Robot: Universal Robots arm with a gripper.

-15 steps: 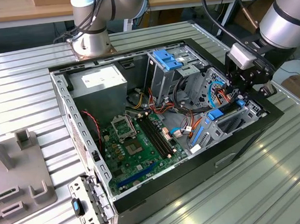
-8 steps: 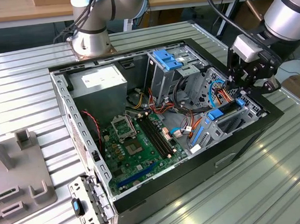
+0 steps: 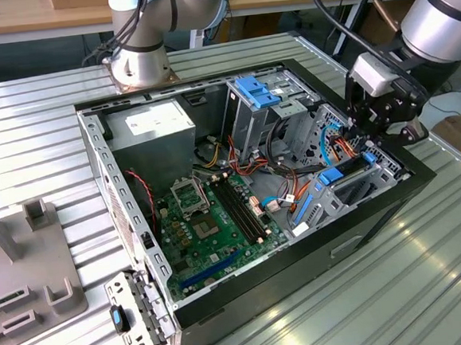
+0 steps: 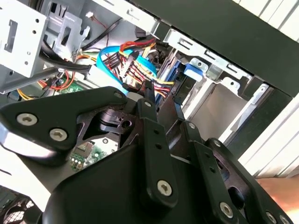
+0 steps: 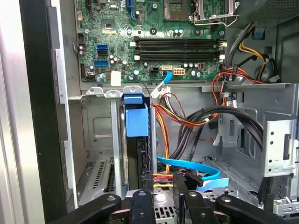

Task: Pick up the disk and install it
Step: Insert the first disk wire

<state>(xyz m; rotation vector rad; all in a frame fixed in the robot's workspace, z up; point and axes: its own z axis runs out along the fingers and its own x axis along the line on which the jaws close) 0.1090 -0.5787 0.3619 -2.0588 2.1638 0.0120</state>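
A ribbed, silvery metal table (image 3: 431,284) was seen across the exterior view, with daylight reflected brightly off its grooves towards the exterior view's right. Behind it, a wooden workbench (image 3: 34,16) was set along the far edge, with dark space beneath. A grey moulded fixture (image 3: 30,268) was placed on the table at the exterior view's left.

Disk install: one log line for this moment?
gripper: over drive bay, fingers close together | disk: upright in bay slot | case: open
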